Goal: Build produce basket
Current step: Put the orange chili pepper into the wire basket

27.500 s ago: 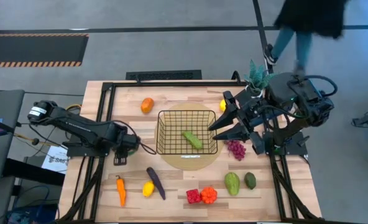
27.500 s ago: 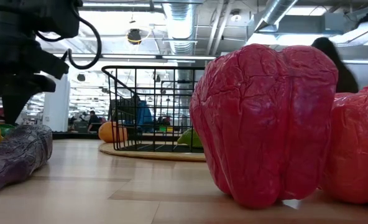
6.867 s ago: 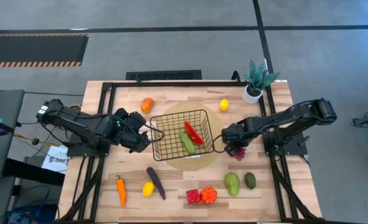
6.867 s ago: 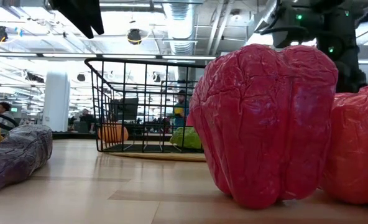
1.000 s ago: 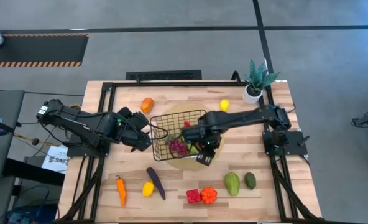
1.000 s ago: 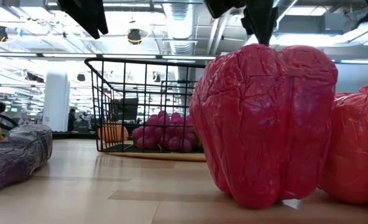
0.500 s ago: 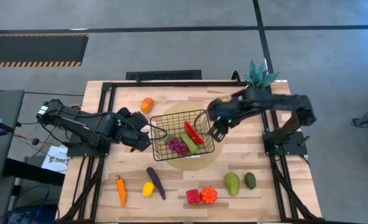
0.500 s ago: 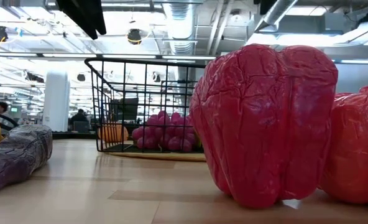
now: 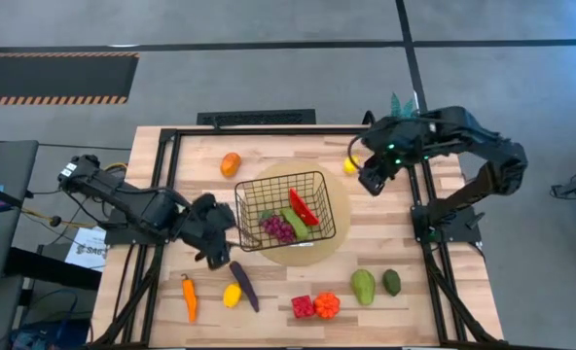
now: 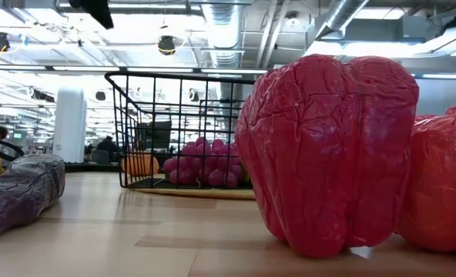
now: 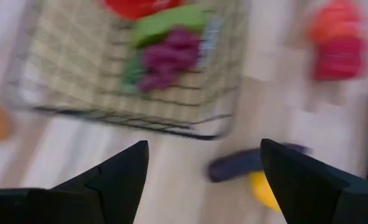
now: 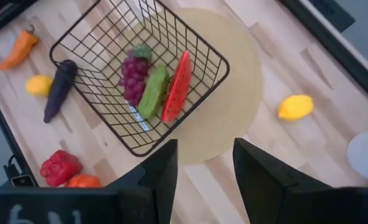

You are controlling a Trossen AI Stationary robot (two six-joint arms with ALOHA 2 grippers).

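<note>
We see the basket (image 9: 284, 209) sitting on the round mat (image 9: 339, 209) at the middle of the counter (image 9: 269, 311), and inside it lie the grapes (image 9: 278, 228), a green vegetable (image 9: 295, 223) and the watermelon slice (image 9: 303, 206). The left claw (image 9: 220, 253) hovers just off the basket's 8 o'clock corner, its two fingers (image 11: 119, 180) spread wide with nothing between them. Below it, toward 7 o'clock, lie the eggplant (image 9: 243, 286), a lemon (image 9: 232, 295) and the carrot (image 9: 189, 297). The right claw (image 9: 371, 180) hangs up at 1 o'clock from the basket, beside a second lemon (image 9: 349, 164), fingers (image 12: 162, 177) apart and empty. An orange (image 9: 230, 163) rests at 11 o'clock from the basket. Along the near edge we find the red pepper (image 9: 303, 307) touching the orange pepper (image 9: 327, 304), then two avocados (image 9: 364, 286) side by side. From counter level the red pepper fills the foreground, the basket standing well behind it.
</note>
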